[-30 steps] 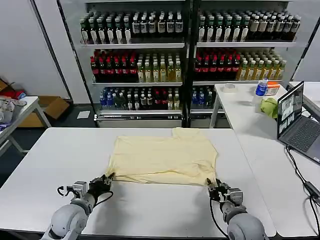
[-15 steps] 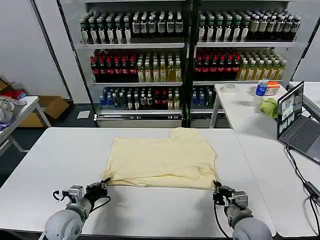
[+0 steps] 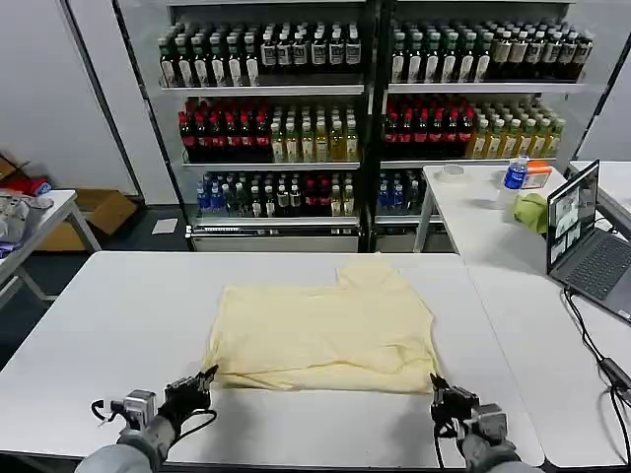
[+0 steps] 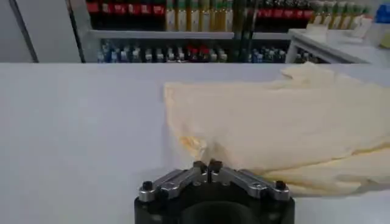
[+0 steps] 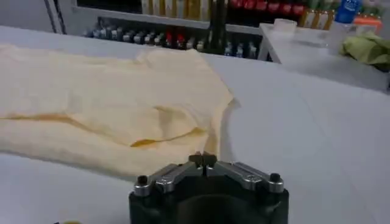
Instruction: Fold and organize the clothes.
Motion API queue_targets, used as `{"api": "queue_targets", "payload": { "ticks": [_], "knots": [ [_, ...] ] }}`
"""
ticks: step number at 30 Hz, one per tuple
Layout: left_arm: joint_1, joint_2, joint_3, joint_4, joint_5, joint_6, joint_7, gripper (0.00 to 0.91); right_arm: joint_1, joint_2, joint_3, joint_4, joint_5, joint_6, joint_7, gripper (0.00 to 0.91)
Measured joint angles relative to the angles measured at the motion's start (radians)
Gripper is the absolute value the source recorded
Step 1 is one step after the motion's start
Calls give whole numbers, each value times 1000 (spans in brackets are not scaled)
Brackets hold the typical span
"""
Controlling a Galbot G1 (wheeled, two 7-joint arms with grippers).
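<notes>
Head view: the cream T-shirt (image 3: pixel 330 333) lies folded over itself in the middle of the white bench (image 3: pixel 118 305), one sleeve poking out at its far edge. The left pincer (image 3: pixel 205 377) sits low on the near side, its tips just at the shirt's near left corner. The right pincer (image 3: pixel 441 392) sits at the shirt's near right corner. Beyond both pincers, past the shirt and the bench's far edge, stand shelves of bottles (image 3: pixel 365 108). Off to the right pincer's side a second bench (image 3: pixel 493 232) carries a laptop (image 3: pixel 587 241), a water bottle (image 3: pixel 515 175), a roll of tape (image 3: pixel 453 172) and a small yellow-green cloth (image 3: pixel 532 210). The shirt's near edge stretches between the two pincers.

Left wrist view: the left pincer (image 4: pixel 208 167) has its fingers pressed together with the shirt's near left corner between them; the shirt's folded edge lies just ahead of the tips and stretches away toward the far side, with open bench surface beside it.

Right wrist view: the right pincer (image 5: pixel 203 160) is likewise pressed together and pinches the shirt's near right corner. The shirt's doubled hem lies just in front of its tips. The yellow-green cloth (image 5: pixel 368 47) and the tape roll (image 5: pixel 284 25) lie well beyond on the other bench.
</notes>
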Motion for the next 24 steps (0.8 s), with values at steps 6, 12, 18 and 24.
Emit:
{"api": "queue_targets", "payload": {
  "ticks": [6, 12, 18, 24],
  "knots": [
    [82, 12, -29, -61, 12, 1, 1, 10, -99, -13, 23, 58, -41, 1, -6, 0],
    [140, 25, -52, -88, 26, 9, 0, 10, -162, -29, 38, 96, -64, -6, -6, 0],
    [179, 27, -59, -107, 43, 22, -2, 907, -188, -39, 44, 117, -85, -10, -3, 907],
    [193, 37, -76, -129, 53, 27, -15, 907, -213, -44, 58, 143, -97, 10, 7, 907]
  ]
}}
